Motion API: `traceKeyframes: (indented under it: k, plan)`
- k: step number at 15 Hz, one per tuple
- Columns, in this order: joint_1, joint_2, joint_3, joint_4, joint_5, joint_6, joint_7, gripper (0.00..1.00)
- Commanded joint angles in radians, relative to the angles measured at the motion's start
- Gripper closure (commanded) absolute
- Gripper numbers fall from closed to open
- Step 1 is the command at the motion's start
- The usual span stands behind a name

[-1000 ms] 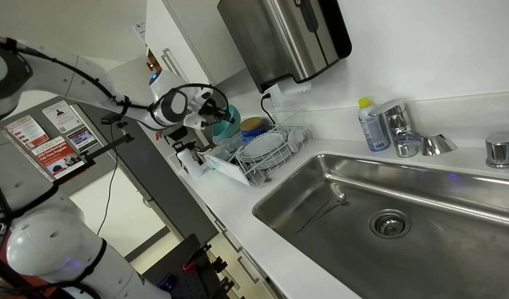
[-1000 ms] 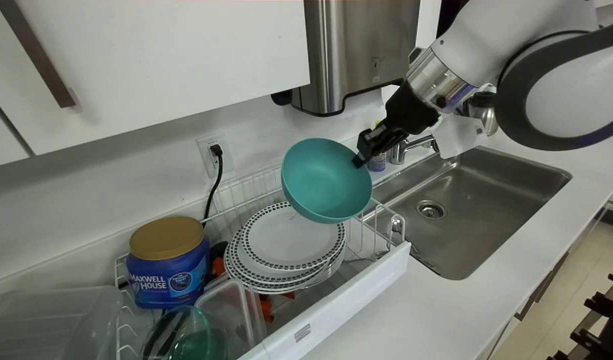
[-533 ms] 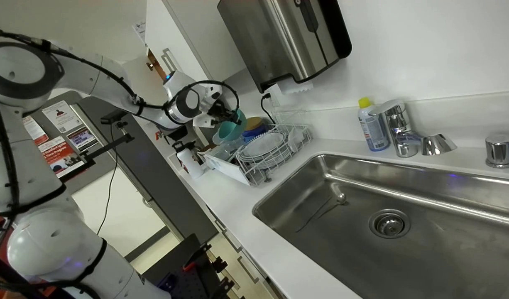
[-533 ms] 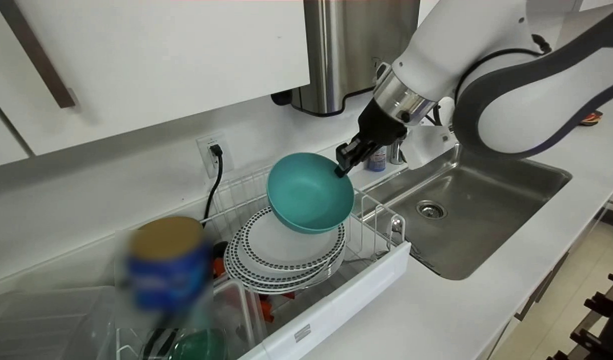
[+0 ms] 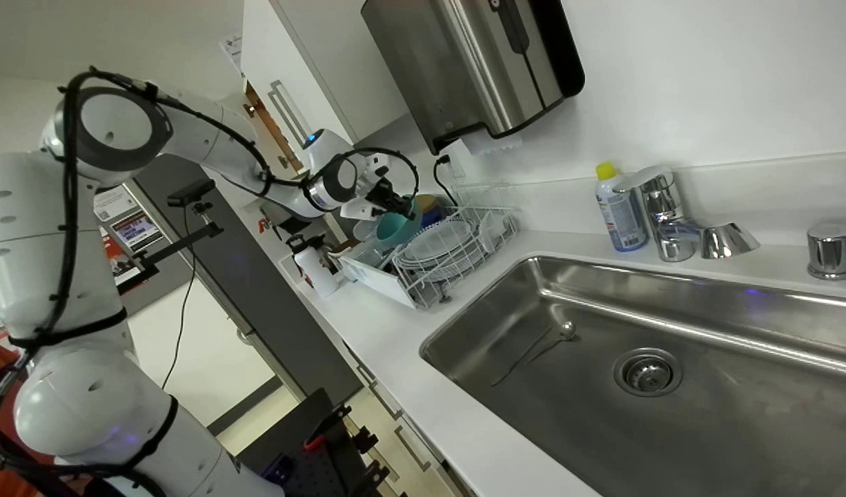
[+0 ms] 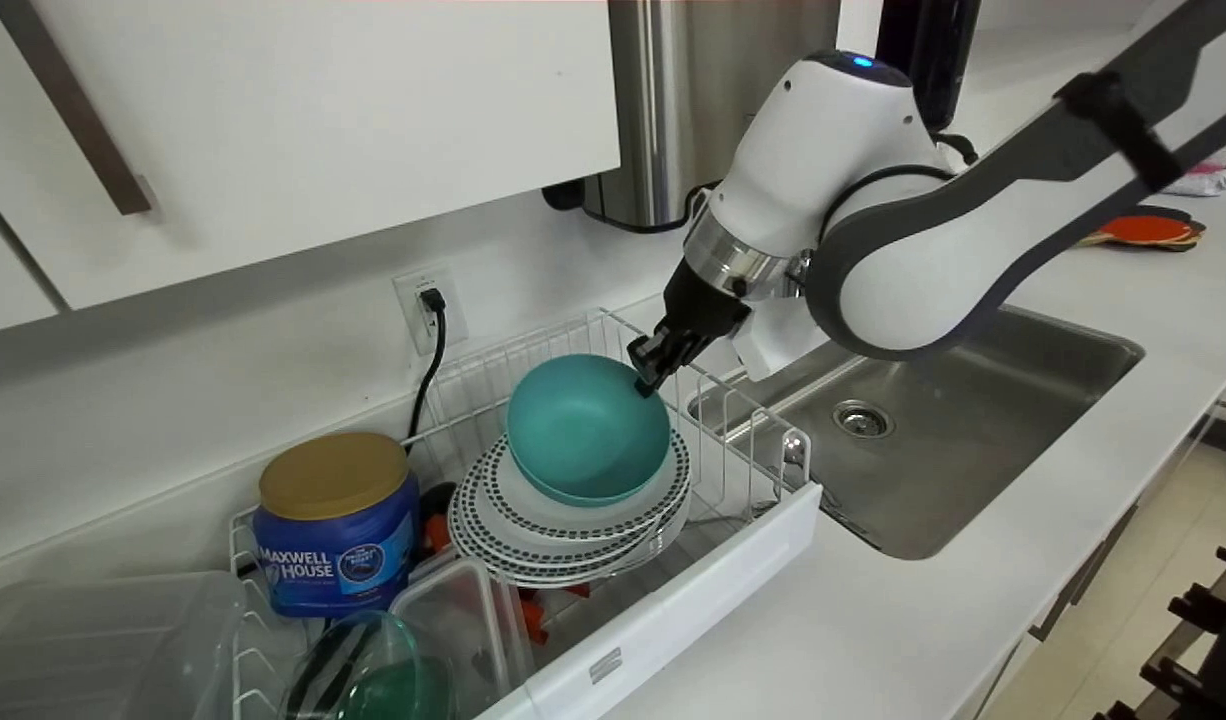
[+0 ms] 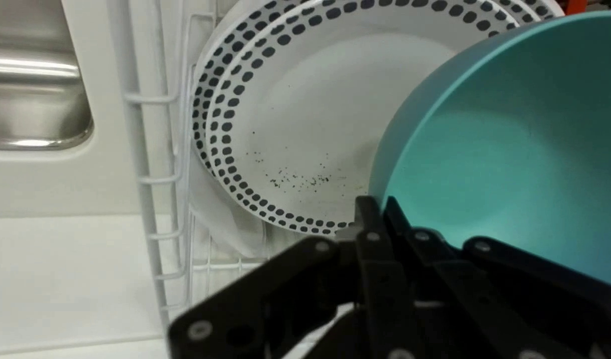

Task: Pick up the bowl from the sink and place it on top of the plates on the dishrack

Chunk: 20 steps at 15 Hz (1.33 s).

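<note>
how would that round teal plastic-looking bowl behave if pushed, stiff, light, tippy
The bowl is probably stiff: its rim curves evenly right up to the black two-fingered end effector pinching it. It may be light for its size, its wall looking thin. Gripped at one edge only, it could swivel or tip.

Bent arm [image 5: 116, 123], jaws clamped.

In an exterior view, a tilted camera is looking across a near rectangular stainless-steel sink [image 5: 713, 417]; in an exterior view, a camera is looking down on a near white wire dishrack [image 6: 663, 630]. Both are sharing these. The wrist camera is facing closely down on round white plates [image 7: 305, 114].
</note>
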Motion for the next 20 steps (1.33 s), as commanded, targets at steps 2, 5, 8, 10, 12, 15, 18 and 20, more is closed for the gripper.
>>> traceKeyframes:
  k: [2, 5, 8, 10, 12, 15, 18, 20]
  plan:
    - [0.065, 0.085, -0.058, 0.125, 0.039, -0.073, -0.038, 0.99]
    - [0.1, 0.116, -0.094, 0.18, 0.042, -0.115, -0.045, 0.99]
    - [0.12, 0.133, -0.105, 0.227, 0.048, -0.177, -0.05, 0.99]
    - [0.129, 0.138, -0.108, 0.252, 0.046, -0.217, -0.047, 0.99]
    - [0.137, 0.143, -0.112, 0.273, 0.041, -0.251, -0.041, 0.99]
    - [0.14, 0.156, -0.114, 0.3, 0.039, -0.291, -0.039, 0.99]
    - [0.135, 0.179, -0.111, 0.319, 0.045, -0.303, -0.042, 0.99]
    - [0.133, 0.197, -0.107, 0.33, 0.053, -0.303, -0.046, 0.99]
